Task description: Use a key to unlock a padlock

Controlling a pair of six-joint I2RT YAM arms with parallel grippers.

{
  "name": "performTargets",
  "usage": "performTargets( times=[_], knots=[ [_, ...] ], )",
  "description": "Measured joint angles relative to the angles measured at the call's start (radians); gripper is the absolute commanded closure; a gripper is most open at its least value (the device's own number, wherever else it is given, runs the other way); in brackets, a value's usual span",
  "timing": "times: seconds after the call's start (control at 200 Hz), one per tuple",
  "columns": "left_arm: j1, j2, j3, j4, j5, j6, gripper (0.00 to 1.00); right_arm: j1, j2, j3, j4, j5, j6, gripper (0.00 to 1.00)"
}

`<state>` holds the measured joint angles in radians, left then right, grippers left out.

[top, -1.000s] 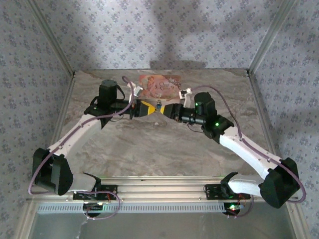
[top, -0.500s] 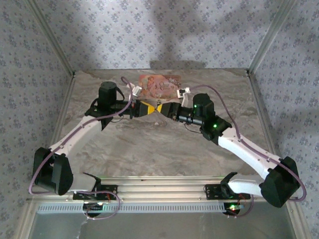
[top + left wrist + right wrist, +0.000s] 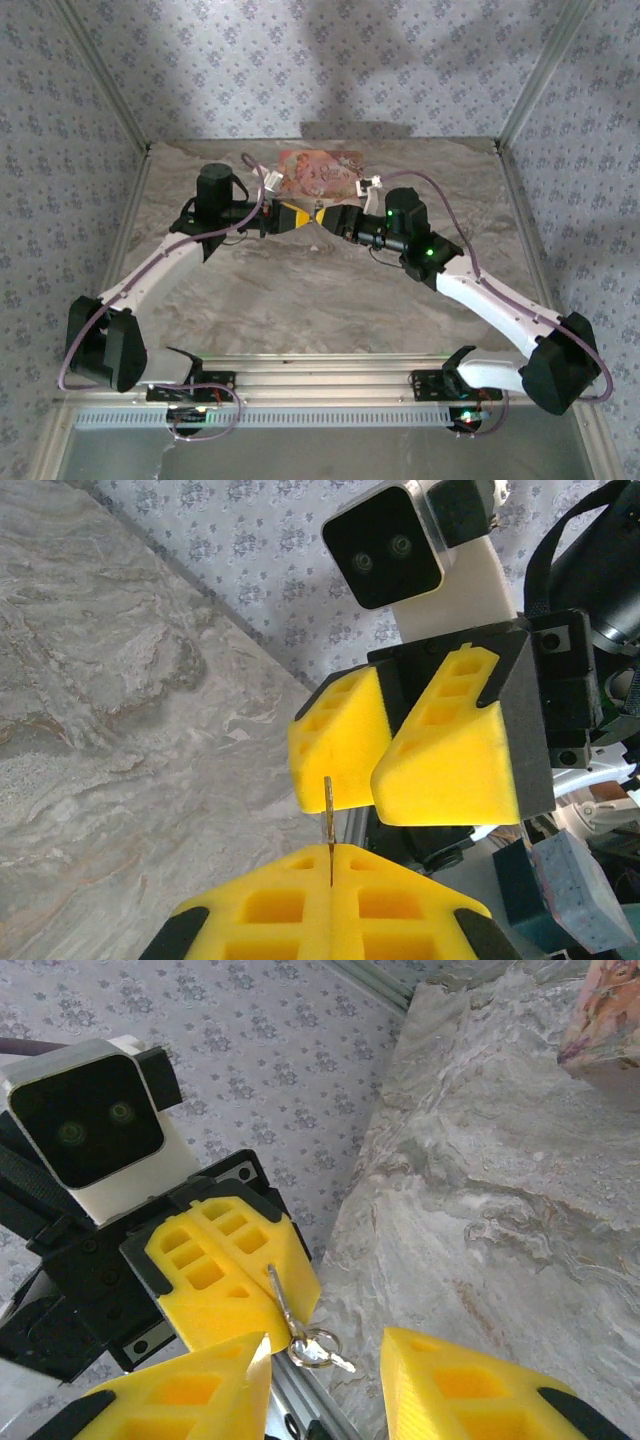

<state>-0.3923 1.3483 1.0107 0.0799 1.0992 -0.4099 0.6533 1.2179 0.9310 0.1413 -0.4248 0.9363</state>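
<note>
My left gripper [image 3: 330,852] is shut on the key [image 3: 327,815], whose thin blade sticks straight out from between the yellow pads. In the right wrist view the key [image 3: 282,1305] points out of the left gripper [image 3: 262,1282], and a silver ring [image 3: 315,1348] with a second small key hangs from it. My right gripper [image 3: 328,1360] faces it, open, and the ring lies between its fingertips, close to one finger. From above, the left gripper [image 3: 300,215] and right gripper [image 3: 332,219] meet tip to tip over mid-table. The padlock is out of view.
A flat pink printed box [image 3: 320,170] lies on the marble table [image 3: 300,290] just behind the grippers, and its corner [image 3: 605,1020] shows in the right wrist view. Papered walls and metal frame posts enclose the table.
The right gripper has barely moved and is still close to the left gripper. The left gripper has stayed shut on the key.
</note>
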Motion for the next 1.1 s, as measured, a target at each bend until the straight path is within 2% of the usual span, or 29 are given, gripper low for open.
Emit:
performTargets(
  times=[0.09,0.41,0.495,0.63,0.974,0.999,1.064,1.099],
  knots=[
    [0.0,0.0,0.0,0.0,0.0,0.0,1.0,0.0,0.003,0.0,-0.003,0.003,0.0,0.65],
    [0.006,0.0,0.0,0.008,-0.002,-0.003,1.0,0.0,0.046,-0.002,0.043,-0.01,0.032,0.81],
    [0.006,0.0,-0.004,0.011,-0.007,-0.003,1.0,0.0,0.047,-0.004,0.054,-0.01,0.043,0.86],
    [0.012,0.0,-0.009,0.011,-0.012,-0.004,1.0,0.002,0.047,-0.005,0.071,-0.01,0.047,1.0],
    [0.015,-0.001,-0.035,0.013,-0.011,-0.004,1.0,0.002,0.043,-0.037,0.105,-0.015,0.032,1.0],
    [0.015,-0.002,-0.035,0.011,-0.011,-0.003,0.94,0.002,0.041,-0.037,0.102,-0.015,0.027,1.0],
    [0.015,-0.01,-0.036,0.006,-0.012,0.001,0.69,0.004,0.033,-0.037,0.095,-0.011,0.01,1.0],
    [0.014,-0.016,-0.036,-0.001,-0.014,0.006,0.6,0.008,0.026,-0.035,0.078,-0.004,-0.006,1.0]
  ],
)
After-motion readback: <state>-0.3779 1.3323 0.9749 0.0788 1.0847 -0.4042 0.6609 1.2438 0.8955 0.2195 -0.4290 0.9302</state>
